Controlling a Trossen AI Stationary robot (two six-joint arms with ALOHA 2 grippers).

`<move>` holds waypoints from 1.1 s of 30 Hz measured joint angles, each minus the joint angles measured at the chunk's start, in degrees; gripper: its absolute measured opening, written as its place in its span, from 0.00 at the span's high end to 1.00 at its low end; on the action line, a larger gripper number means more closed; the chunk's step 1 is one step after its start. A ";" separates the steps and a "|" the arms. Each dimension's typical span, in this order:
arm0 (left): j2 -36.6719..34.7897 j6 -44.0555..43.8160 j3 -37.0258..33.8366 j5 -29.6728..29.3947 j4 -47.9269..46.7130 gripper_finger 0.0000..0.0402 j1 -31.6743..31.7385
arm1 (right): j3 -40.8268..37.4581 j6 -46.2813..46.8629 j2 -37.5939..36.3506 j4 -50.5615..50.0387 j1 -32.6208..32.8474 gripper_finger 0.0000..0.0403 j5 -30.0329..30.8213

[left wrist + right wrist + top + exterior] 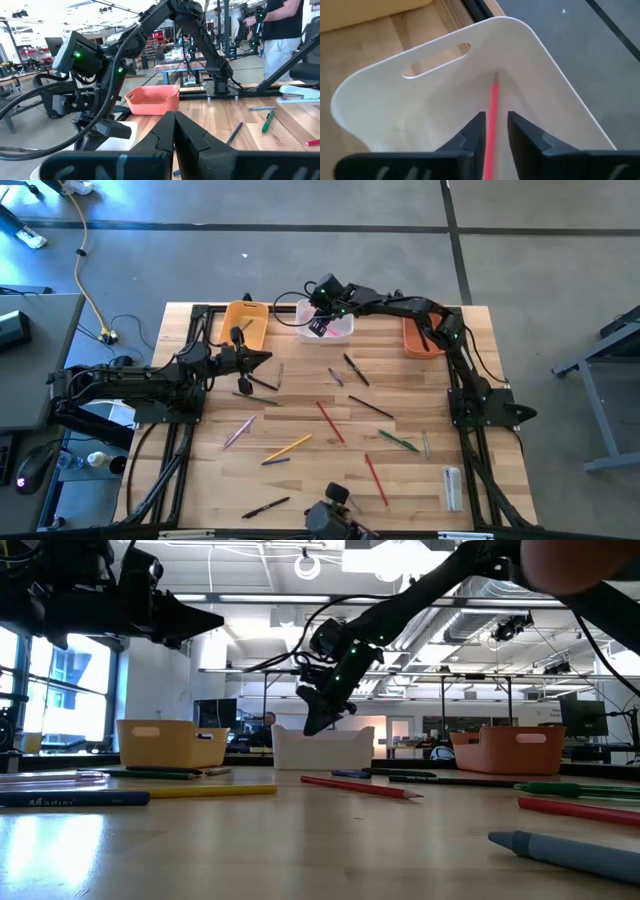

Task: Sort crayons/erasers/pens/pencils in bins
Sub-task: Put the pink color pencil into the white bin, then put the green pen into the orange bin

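While our right gripper (493,131) hangs over the white bin (380,120), its fingers barely parted beside a pink pencil (493,117), the pencil lies slanted in the bin.

Both arms are matte black, chunky jointed segments with loose black cables looping along them. The right arm (400,306) has small green LEDs glowing at its wrist camera block. Fingers (470,137) are dark wedge-shaped plastic, same on the left arm (150,380).
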 joint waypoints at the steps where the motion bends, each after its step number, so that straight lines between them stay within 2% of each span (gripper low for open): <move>1: 0.00 0.00 0.00 0.00 0.00 1.00 0.00 | 0.00 -0.01 0.00 -0.08 0.03 0.78 0.01; 4: 0.00 0.00 0.00 0.00 0.00 1.00 -0.02 | 0.00 0.08 -0.15 -1.06 0.29 0.76 0.48; 7: 0.00 0.02 0.00 0.00 -0.02 1.00 0.00 | -0.04 -1.31 -1.77 -3.13 1.03 0.79 2.82; 11: 0.00 0.01 0.00 -0.35 -0.37 1.00 -0.01 | -0.06 -4.84 -6.23 -5.37 3.32 0.90 3.12; 14: -0.02 0.02 0.00 -2.18 -1.46 1.00 0.00 | -2.87 -6.11 -10.01 -2.46 5.27 0.98 2.76; 17: -0.02 0.11 0.00 -3.69 -2.79 1.00 0.00 | -10.08 -6.32 -14.19 6.38 7.01 0.97 2.57; 24: -0.01 0.07 0.00 -3.67 -2.87 1.00 -0.02 | -33.49 -6.52 -27.38 29.79 10.28 0.99 2.59; 28: 0.00 0.04 0.00 -3.66 -2.82 1.00 -0.02 | -44.72 -6.23 -37.61 35.67 10.81 1.00 3.24; 33: 0.00 2.16 0.69 -3.72 -2.80 1.00 0.10 | -57.77 -5.87 -49.00 44.82 10.77 1.00 7.25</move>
